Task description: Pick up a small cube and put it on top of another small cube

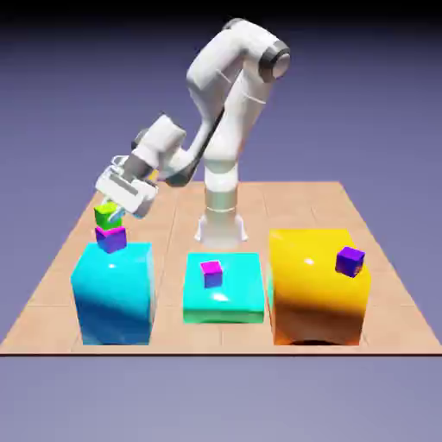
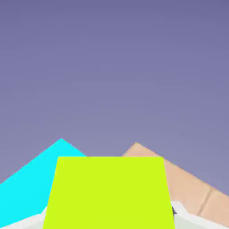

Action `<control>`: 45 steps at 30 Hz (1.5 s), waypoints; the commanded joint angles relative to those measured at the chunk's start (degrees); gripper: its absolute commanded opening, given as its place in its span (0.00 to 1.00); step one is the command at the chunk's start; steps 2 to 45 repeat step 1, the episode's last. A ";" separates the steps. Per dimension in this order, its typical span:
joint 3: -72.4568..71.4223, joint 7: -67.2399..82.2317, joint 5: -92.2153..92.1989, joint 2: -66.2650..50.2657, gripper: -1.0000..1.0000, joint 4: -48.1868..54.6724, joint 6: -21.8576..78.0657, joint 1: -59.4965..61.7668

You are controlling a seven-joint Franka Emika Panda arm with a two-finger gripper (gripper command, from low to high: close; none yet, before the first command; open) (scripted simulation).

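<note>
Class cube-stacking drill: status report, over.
End effector around green cube, clamped or loose unclear. Green cube appears seated on purple cube, above blue block. No obstruction visible between cubes.

green cube (image 1: pixel 108 215) — on magenta-topped cube (image 1: pixel 111 238) (blue block (image 1: pixel 116 293) beneath) — gripper (image 1: pixel 114 212) at green cube

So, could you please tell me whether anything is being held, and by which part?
That can't be told: the green cube lies between the fingers of the gripper, above the purple cube, but their contact isn't clear.
</note>
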State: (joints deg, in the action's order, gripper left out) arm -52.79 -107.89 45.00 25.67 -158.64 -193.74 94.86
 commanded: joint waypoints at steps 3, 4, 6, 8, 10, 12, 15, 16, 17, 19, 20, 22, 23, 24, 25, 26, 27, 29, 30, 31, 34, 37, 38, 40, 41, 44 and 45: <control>0.00 0.00 0.00 0.00 1.00 0.00 0.00 0.00; 0.00 0.00 0.00 0.00 1.00 0.00 0.00 0.00; 0.00 0.00 0.00 0.00 1.00 0.00 0.00 0.00; 0.00 0.00 0.00 0.00 1.00 0.00 0.00 0.00; 0.00 0.00 0.00 0.00 1.00 0.00 0.00 0.00; 0.00 0.00 0.00 0.00 1.00 0.00 0.00 0.00; 0.00 0.00 0.00 0.00 1.00 0.00 0.00 0.00; 0.00 0.00 0.00 0.00 1.00 0.00 0.00 0.00; 0.00 0.00 0.00 0.00 1.00 0.00 0.00 0.00; 0.00 0.00 0.00 0.00 1.00 0.00 0.00 0.00; 0.00 0.00 0.00 0.00 1.00 0.00 0.00 0.00; 0.00 0.00 0.00 0.00 1.00 0.00 0.00 0.00; 0.00 0.00 0.00 0.00 1.00 0.00 0.00 0.00; 0.00 0.00 0.00 0.00 1.00 0.00 0.00 0.00; 0.00 0.00 0.00 0.00 1.00 0.00 0.00 0.00; 0.00 0.00 0.00 0.00 1.00 0.00 0.00 0.00; 0.00 0.00 0.00 0.00 1.00 0.00 0.00 0.00; 0.00 0.00 0.00 0.00 1.00 0.00 0.00 0.00; 0.00 0.00 0.00 0.00 1.00 0.00 0.00 0.00; 0.00 0.00 0.00 0.00 1.00 0.00 0.00 0.00; 0.00 0.00 0.00 0.00 1.00 0.00 0.00 0.00; 0.00 0.00 0.00 0.00 1.00 0.00 0.00 0.00; 0.00 0.00 0.00 0.00 1.00 0.00 0.00 0.00; 0.00 0.00 0.00 0.00 1.00 0.00 0.00 0.00; 0.00 0.00 0.00 0.00 1.00 0.00 0.00 0.00; 0.00 0.00 0.00 0.00 1.00 0.00 0.00 0.00; 0.00 0.00 0.00 0.00 1.00 0.00 0.00 0.00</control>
